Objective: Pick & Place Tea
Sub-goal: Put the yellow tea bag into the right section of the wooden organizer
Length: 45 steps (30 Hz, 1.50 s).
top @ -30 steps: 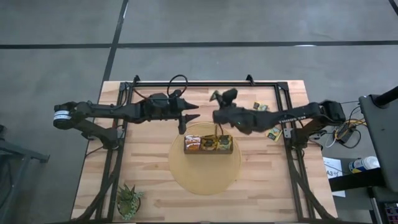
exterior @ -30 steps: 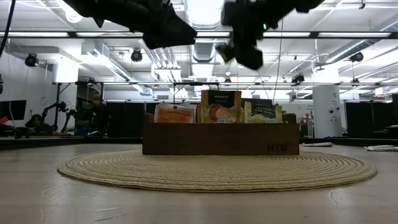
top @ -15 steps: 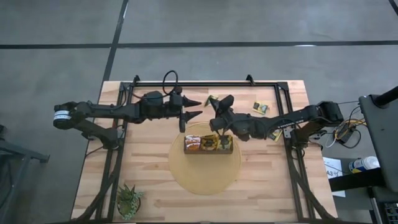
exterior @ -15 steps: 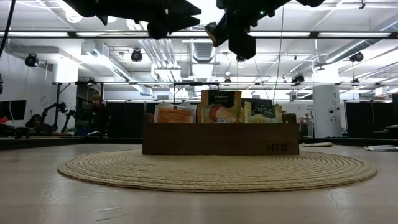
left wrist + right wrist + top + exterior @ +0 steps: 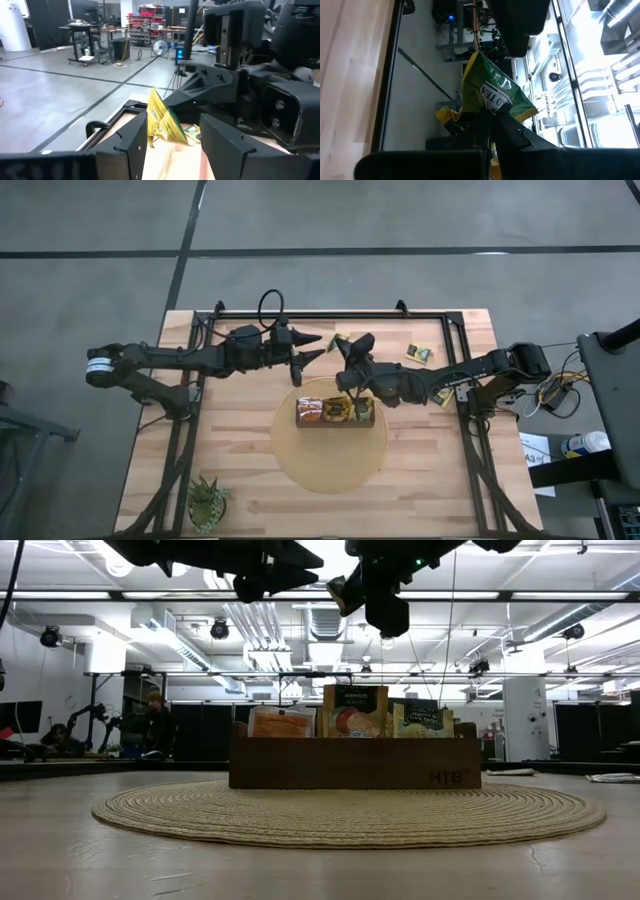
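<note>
Behind right end effector [image 5: 347, 346], sachet [image 5: 339, 340] half-hidden

The high view looks straight down on the whole surface [image 5: 250, 480], the box [image 5: 335, 411] near its middle. The low view sits at surface height, close, facing the box [image 5: 354, 762] level, room behind. Each wrist view looks along its arm above the box; both share a green sachet [image 5: 162, 122] [image 5: 495, 95].

Wooden box [image 5: 335, 411], round mat [image 5: 330, 465], plant [image 5: 208, 502]
</note>
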### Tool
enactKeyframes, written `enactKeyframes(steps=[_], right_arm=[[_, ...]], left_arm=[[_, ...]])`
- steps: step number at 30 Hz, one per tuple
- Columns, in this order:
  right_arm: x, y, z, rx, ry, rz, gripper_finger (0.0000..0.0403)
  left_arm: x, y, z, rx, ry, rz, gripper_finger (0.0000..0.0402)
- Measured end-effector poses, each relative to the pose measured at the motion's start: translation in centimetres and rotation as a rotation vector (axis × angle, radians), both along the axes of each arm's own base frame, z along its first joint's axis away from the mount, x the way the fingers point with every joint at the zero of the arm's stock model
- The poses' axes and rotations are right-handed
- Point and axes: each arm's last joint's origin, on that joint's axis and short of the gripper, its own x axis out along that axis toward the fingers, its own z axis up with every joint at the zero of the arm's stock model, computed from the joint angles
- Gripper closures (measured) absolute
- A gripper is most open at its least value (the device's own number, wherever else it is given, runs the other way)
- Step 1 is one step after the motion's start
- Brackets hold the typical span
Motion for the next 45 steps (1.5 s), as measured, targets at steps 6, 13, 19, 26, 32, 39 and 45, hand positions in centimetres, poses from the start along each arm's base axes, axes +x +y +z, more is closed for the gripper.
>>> enactKeyframes(steps=[6, 13, 19, 26, 32, 39, 45], right_arm=[[0.0, 0.0, 0.0, -0.004, 0.005, 0.003, 0.0394], [0.0, 0.0, 0.3, -0.015, -0.007, 0.010, 0.0394], [0.1, 0.2, 0.4, -0.033, -0.005, 0.015, 0.0394], [0.0, 0.6, 0.4, -0.032, -0.005, 0.019, 0.0394], [0.0, 0.6, 0.4, -0.025, -0.013, 0.018, 0.0394], [-0.3, 0.6, 0.9, 0.088, -0.152, 0.016, 0.0344], [-1.9, 0.5, 2.8, 0.284, -0.388, 0.013, 0.0242]], left_arm=[[0.0, 0.2, 0.0, -0.015, -0.004, 0.012, 0.0227], [0.5, 0.3, -0.1, -0.030, -0.001, 0.011, 0.0227], [2.6, 0.7, -0.5, -0.027, 0.091, -0.008, 0.0227], [3.1, 0.7, 0.0, 0.006, 0.092, -0.003, 0.0263], [2.9, 0.8, 0.0, 0.048, 0.113, 0.005, 0.0381], [2.7, 0.8, 0.0, 0.085, 0.143, 0.025, 0.0382], [2.3, 0.7, 0.4, 0.134, 0.153, 0.035, 0.0383]])
